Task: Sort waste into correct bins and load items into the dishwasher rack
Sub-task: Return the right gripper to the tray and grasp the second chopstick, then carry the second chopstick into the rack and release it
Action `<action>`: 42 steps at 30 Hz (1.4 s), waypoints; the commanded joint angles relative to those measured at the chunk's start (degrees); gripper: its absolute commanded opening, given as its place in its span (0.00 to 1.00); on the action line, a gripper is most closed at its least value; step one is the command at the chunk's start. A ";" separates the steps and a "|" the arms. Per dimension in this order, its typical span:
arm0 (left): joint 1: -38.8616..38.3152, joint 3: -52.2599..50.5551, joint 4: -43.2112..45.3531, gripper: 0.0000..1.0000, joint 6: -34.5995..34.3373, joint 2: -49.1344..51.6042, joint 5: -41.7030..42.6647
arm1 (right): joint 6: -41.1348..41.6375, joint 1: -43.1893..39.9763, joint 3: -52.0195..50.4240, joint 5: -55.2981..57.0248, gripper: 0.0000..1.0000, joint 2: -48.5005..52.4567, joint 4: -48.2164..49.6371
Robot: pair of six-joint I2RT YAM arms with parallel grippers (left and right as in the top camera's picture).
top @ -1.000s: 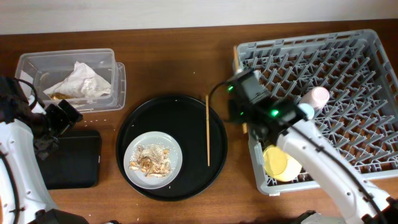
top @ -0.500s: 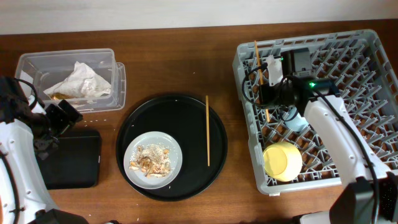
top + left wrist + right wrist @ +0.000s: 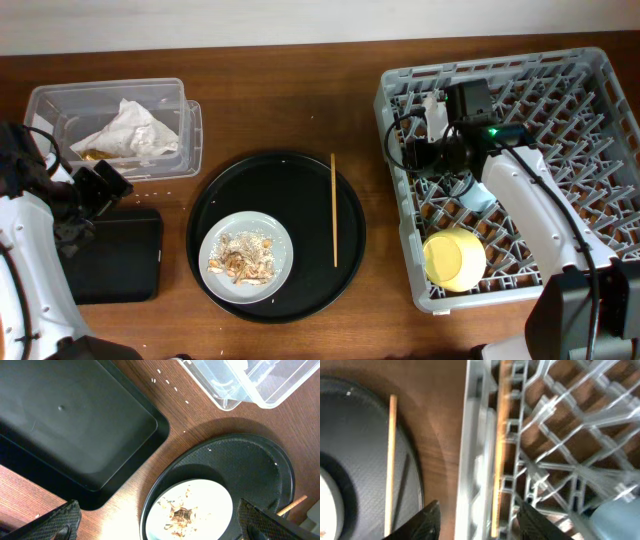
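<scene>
My right gripper [image 3: 413, 154] hangs over the left side of the grey dishwasher rack [image 3: 585, 120], open. One wooden chopstick [image 3: 500, 435] lies loose in the rack just inside its left rim [image 3: 476, 435], between my spread fingers and touching neither. The other chopstick [image 3: 334, 210] lies on the round black tray [image 3: 305, 180]. A plate [image 3: 280, 240] there holds flaky food scraps [image 3: 240, 262]. A yellow bowl [image 3: 452, 258] and a light-blue cup [image 3: 478, 196] sit in the rack. My left gripper [image 3: 100, 188] is open and empty above the shallow black tray [image 3: 115, 255].
The clear plastic box [image 3: 50, 105] at the back left holds a crumpled white napkin [image 3: 130, 128]. In the left wrist view the shallow black tray [image 3: 75, 425], the plate [image 3: 210, 497] and the box corner [image 3: 240, 390] lie below. Small crumbs dot the wood.
My right gripper moved down from the rack's left rim to just inside it with a chopstick, then opened and let it drop into the rack. The left arm stayed still.
</scene>
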 commanded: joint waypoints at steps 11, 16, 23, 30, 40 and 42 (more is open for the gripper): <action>0.20 0.79 -0.04 0.99 -0.57 -0.66 0.00 | 17.99 15.47 2.45 -2.99 0.50 -7.04 -3.96; 0.20 0.79 -0.04 0.99 -0.57 -0.66 0.00 | 29.16 24.90 2.45 13.88 0.52 0.09 -0.98; 0.20 0.79 -0.04 0.99 -0.57 -0.66 0.00 | 34.05 27.02 2.45 16.00 0.39 11.58 4.61; 0.20 0.79 -0.04 0.99 -0.57 -0.66 0.00 | 34.03 27.65 2.45 15.13 0.39 16.74 7.87; 0.20 0.79 -0.04 0.99 -0.57 -0.66 0.00 | 39.43 31.41 2.40 22.03 0.40 19.45 10.47; 0.20 0.79 -0.04 0.99 -0.57 -0.66 0.00 | 39.45 31.45 2.40 22.51 0.40 20.31 10.78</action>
